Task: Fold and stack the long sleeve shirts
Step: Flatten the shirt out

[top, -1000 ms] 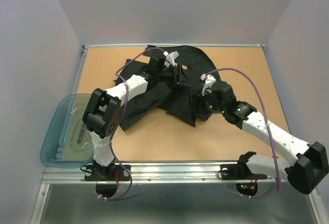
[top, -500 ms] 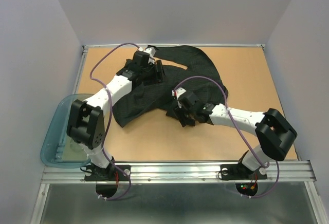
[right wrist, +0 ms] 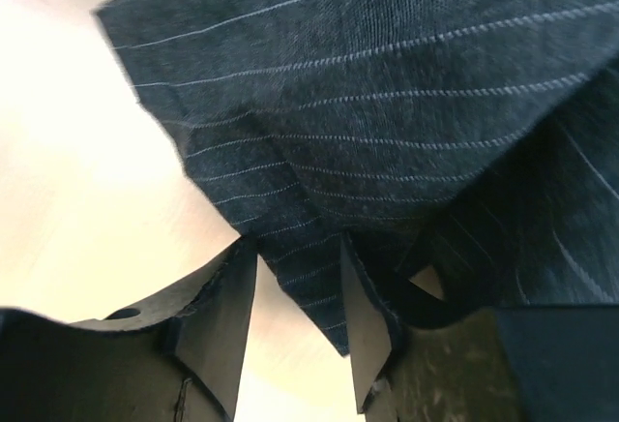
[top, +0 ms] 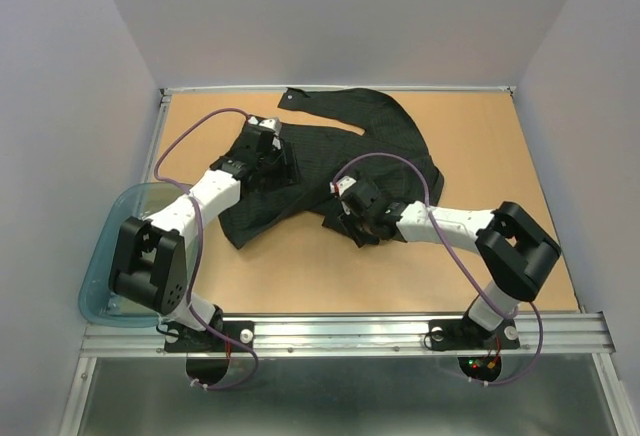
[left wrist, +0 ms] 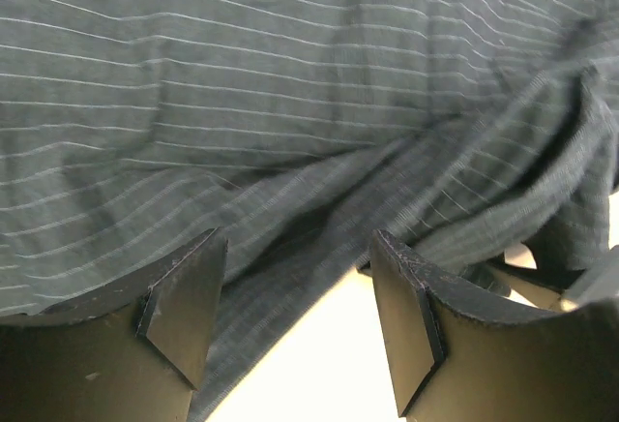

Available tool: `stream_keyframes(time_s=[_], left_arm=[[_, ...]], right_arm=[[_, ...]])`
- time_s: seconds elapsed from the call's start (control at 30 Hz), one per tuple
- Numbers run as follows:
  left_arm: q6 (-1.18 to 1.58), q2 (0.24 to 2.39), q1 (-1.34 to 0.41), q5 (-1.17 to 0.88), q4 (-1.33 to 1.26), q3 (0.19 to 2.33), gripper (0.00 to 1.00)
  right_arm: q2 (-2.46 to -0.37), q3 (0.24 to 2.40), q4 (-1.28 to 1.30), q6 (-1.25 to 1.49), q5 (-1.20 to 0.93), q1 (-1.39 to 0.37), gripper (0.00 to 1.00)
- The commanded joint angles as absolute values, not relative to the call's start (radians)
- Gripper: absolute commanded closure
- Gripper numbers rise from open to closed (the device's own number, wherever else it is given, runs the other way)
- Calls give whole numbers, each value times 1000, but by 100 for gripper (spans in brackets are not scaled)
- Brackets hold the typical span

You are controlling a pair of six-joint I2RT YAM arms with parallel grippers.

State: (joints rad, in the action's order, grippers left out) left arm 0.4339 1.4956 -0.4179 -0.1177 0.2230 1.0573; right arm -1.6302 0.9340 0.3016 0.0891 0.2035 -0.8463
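The black pinstriped long sleeve shirt (top: 385, 136) lies crumpled across the middle and back of the table, one sleeve reaching the far edge. My left gripper (top: 272, 161) hovers over its left part. In the left wrist view the shirt (left wrist: 290, 103) fills the frame and its hem runs across the gap of my open left gripper (left wrist: 295, 306), untouched by the fingers. My right gripper (top: 349, 218) sits at the shirt's near edge. A pointed corner of the cloth (right wrist: 319, 277) lies between the jaws of the right gripper (right wrist: 295, 316), which stand apart.
A translucent blue-grey plastic tub (top: 108, 266) hangs over the table's left edge beside the left arm's base. Bare tan tabletop (top: 300, 276) shows between the shirt and the metal rail at the near edge. Grey walls enclose the table.
The left arm has pulled back from the shirt's far edge toward the left and its jaws have widened. The right arm has lowered to the near hem, and its jaws have narrowed around the corner.
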Motion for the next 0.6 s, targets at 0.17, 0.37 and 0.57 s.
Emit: stream_keyframes(time_s=[0.17, 0.37, 0.57], left_arm=[[396, 1589, -379, -106, 206, 1130, 28], [388, 1729, -361, -100, 209, 1216, 28], [382, 1848, -341, -101, 204, 1285, 28]], right_arm=[[-1674, 922, 270, 81, 215, -859, 92], [-1479, 995, 462, 66, 140, -857, 99], [-1255, 1207, 736, 51, 20, -857, 99]])
